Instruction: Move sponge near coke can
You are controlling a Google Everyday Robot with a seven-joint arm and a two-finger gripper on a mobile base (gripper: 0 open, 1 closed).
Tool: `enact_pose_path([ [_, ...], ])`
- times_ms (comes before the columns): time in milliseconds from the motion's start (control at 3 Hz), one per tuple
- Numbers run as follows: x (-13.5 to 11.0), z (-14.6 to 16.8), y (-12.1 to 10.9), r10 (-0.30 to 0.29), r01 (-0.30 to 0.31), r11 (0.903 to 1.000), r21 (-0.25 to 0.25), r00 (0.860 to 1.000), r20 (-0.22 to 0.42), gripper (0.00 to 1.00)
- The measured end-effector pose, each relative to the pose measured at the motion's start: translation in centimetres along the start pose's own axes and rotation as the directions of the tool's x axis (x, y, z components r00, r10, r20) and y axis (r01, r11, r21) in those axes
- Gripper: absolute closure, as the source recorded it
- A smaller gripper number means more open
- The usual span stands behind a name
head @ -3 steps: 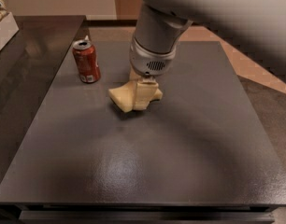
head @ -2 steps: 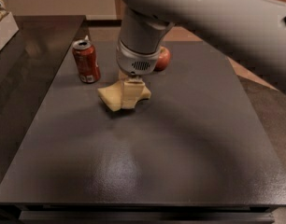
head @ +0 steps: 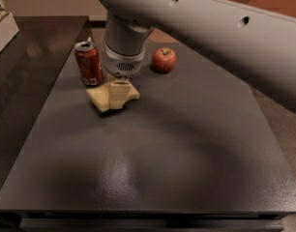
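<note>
Claw (head: 118,95) clamped on sponge (head: 99,99), sponge just beside coke can (head: 89,63), apple (head: 164,60) farther back

My hand (head: 118,93) sits low at the back of the bench (head: 186,149), clamped on the sponge (head: 100,99). The coke can (head: 89,63) stands just beside it on the view's left, leaving only a narrow gap there, and the apple (head: 164,60) stands a little way off behind it to the right. My own arm (head: 211,28) spans the upper right and bars any way down from there, while the front and right of the bench are open surface where I could pass.
</note>
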State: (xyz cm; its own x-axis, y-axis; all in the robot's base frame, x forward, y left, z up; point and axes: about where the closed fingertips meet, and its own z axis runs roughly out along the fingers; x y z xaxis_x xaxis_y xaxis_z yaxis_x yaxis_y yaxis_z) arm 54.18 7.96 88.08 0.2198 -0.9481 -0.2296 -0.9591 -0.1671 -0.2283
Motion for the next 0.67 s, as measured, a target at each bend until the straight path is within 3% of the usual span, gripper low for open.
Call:
enact_pose_path([
  [333, -0.38, 0.98, -1.08, -0.007, 0.007, 1.0, 0.005, 1.0, -0.007, 0.82],
  [667, -0.5, 1.65, -2.04, -0.019, 0.019, 0.9993, 0.031, 1.0, -0.019, 0.58],
])
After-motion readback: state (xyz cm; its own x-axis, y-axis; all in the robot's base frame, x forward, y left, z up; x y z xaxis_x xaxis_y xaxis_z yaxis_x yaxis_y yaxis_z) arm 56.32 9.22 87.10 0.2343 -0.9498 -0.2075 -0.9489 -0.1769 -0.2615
